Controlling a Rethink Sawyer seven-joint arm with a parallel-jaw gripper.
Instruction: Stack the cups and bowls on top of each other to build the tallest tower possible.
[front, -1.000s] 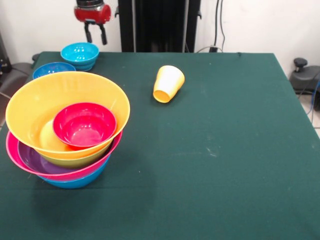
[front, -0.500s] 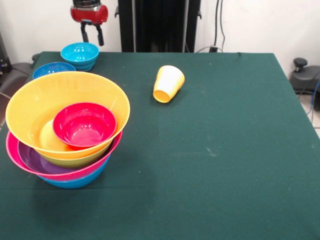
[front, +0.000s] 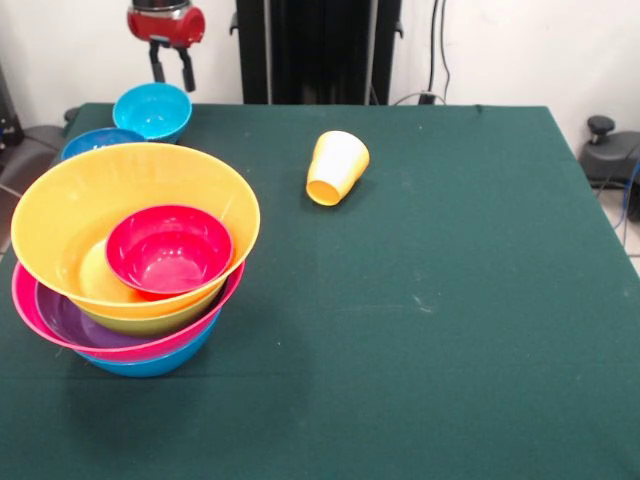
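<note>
The gripper (front: 170, 66) hangs in the air at the back left of the green table (front: 420, 320), its two dark fingers (front: 186, 70) pointing down with a wide gap between them and nothing held. Just below and a little to its left sits a light blue bowl (front: 152, 110), tipped towards the viewer, near the table's far left corner. In front of that one, a darker blue bowl (front: 95, 141) peeks out from behind the tower (front: 130, 265), which stands at the left edge. The tower is a nested pile: a blue bowl at the bottom, then a pink bowl (front: 25, 300), a purple bowl (front: 70, 322), and a big orange bowl (front: 120, 185) tilted on top, with a small red bowl (front: 168, 250) resting inside it. A yellow-orange cup (front: 337, 167) lies on its side towards the middle of the table, well apart from everything else, its base turned towards the viewer.
</note>
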